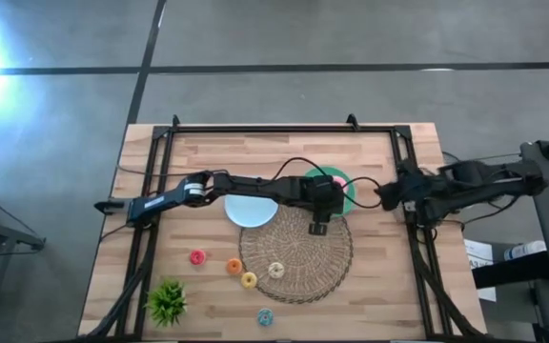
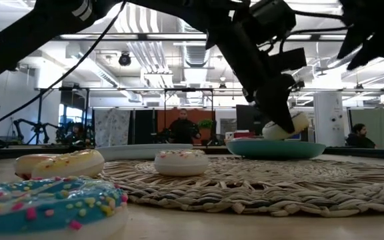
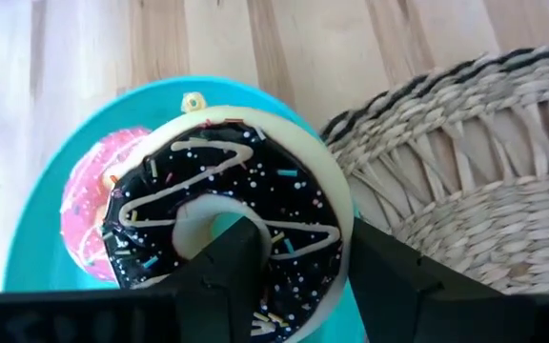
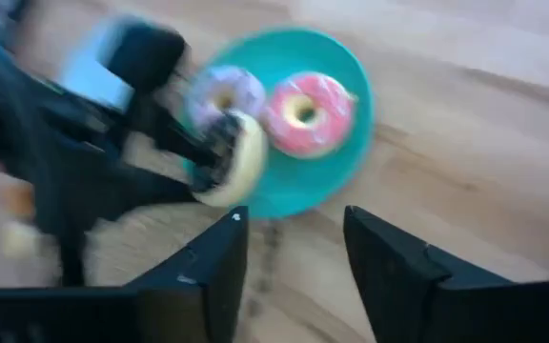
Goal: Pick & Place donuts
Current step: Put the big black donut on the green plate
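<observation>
My left gripper (image 3: 303, 250) hangs over the near edge of the teal plate (image 3: 36, 248) and is shut on a chocolate-glazed donut (image 3: 227, 181) with a cream underside. A pink donut (image 3: 84, 205) lies flat on that plate; the right wrist view also shows a lilac donut (image 4: 225, 93) beside the pink donut (image 4: 305, 112). On the table's near left lie a red donut (image 1: 197, 256), an orange one (image 1: 233, 266), a yellow one (image 1: 249, 279) and a blue one (image 1: 266, 316). A cream donut (image 1: 276, 270) rests on the woven mat (image 1: 298, 250). My right gripper (image 4: 289, 248) is open, right of the plate, touching nothing. My left gripper holds the chocolate donut by one side of its ring (image 3: 298, 233). One finger (image 3: 227, 262) sits in the hole and the other finger (image 3: 379, 267) lies outside the rim. The fingers slant down from above. The donut (image 2: 292, 123) is lifted clear and tilted, just above the teal plate (image 2: 282, 149).
A pale blue plate (image 1: 248, 210) lies left of the teal plate, at the mat's far-left edge. A small green plant (image 1: 167, 302) stands at the near left corner. Black frame rails (image 1: 147, 238) run along both table sides. People show in the room beyond.
</observation>
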Controlling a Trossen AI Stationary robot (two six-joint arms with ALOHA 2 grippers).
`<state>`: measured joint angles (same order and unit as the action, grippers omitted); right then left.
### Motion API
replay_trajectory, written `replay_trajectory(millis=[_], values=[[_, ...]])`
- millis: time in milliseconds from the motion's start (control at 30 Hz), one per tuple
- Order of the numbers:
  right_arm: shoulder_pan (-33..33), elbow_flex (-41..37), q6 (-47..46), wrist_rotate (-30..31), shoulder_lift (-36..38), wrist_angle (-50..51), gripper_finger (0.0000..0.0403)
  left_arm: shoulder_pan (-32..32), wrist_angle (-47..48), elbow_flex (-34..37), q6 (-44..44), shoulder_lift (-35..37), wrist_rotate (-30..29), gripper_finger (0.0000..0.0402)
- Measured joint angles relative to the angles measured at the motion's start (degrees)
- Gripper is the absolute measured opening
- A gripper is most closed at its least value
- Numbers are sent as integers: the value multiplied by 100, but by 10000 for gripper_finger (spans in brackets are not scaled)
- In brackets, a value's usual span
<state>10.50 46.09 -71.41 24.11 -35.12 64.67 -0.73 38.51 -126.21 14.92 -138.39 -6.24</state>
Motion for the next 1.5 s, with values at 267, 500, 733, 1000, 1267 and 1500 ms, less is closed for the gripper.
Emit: replay_trajectory(millis=[267, 500, 733, 1000, 1267, 1500], values=[[0, 408, 596, 599, 1391, -1264, 132, -48, -258, 169, -48, 9, -12, 124], [-1, -423, -1278, 534, 1838, -82, 141, -69, -1387, 954, 19, 636, -79, 124], [0, -2091, -1824, 123, 2372, -2023, 107, -96, -3188, 2607, 44, 1287, -50, 124], [-4, -3183, -1987, 61, 1774, -4477, 65, -164, -3290, 2710, 41, 1250, 135, 124], [-59, -3445, -1955, 272, 857, -5961, 58, -319, -2574, 2296, -8, 933, 328, 124], [-312, -3582, -2031, 267, -250, -7188, 58, -301, -2793, 2295, -121, 949, 422, 124]])
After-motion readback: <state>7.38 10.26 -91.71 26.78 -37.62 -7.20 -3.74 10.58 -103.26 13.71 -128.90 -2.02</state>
